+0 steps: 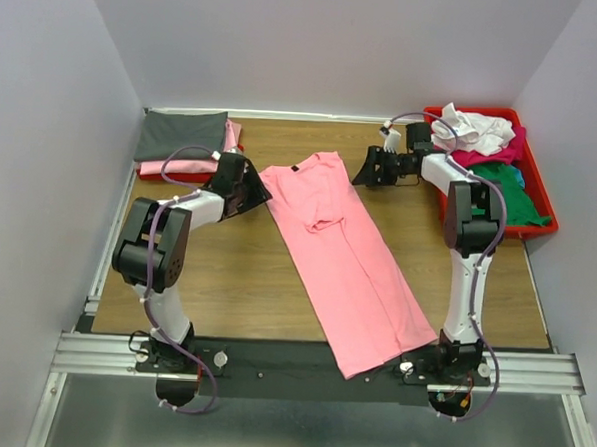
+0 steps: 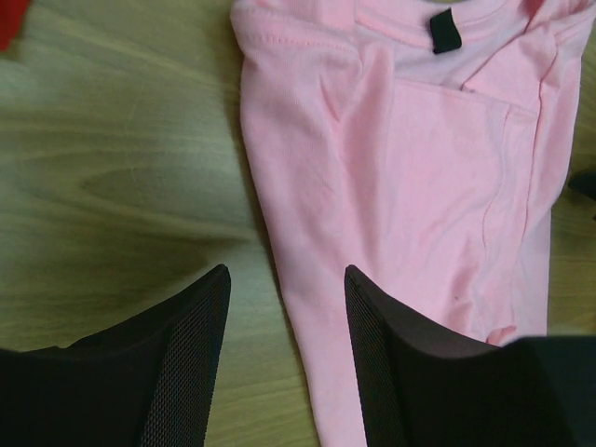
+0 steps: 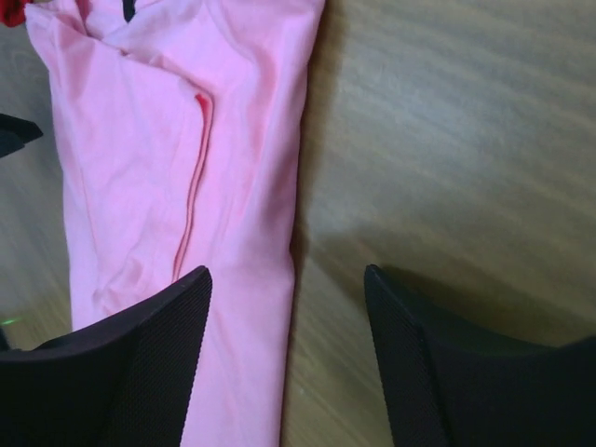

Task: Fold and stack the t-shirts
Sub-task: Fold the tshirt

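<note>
A light pink t-shirt (image 1: 342, 256) lies flat and slantwise across the wooden table, folded into a long narrow strip, collar at the back. Its dark neck tag (image 2: 445, 31) shows in the left wrist view. My left gripper (image 1: 252, 189) is at the strip's left edge near the collar. It stands open (image 2: 284, 279), with the cloth's edge between the fingers and nothing gripped. My right gripper (image 1: 366, 175) is at the right edge near the collar. It too is open (image 3: 289, 275), one finger (image 3: 158, 345) over the pink cloth (image 3: 186, 158), the other over bare wood.
At the back left, a folded dark grey tee (image 1: 183, 134) lies on a folded pink one. A red tray (image 1: 534, 228) at the back right holds loose white (image 1: 474, 131), magenta and green (image 1: 510, 193) tees. The walls stand close on both sides.
</note>
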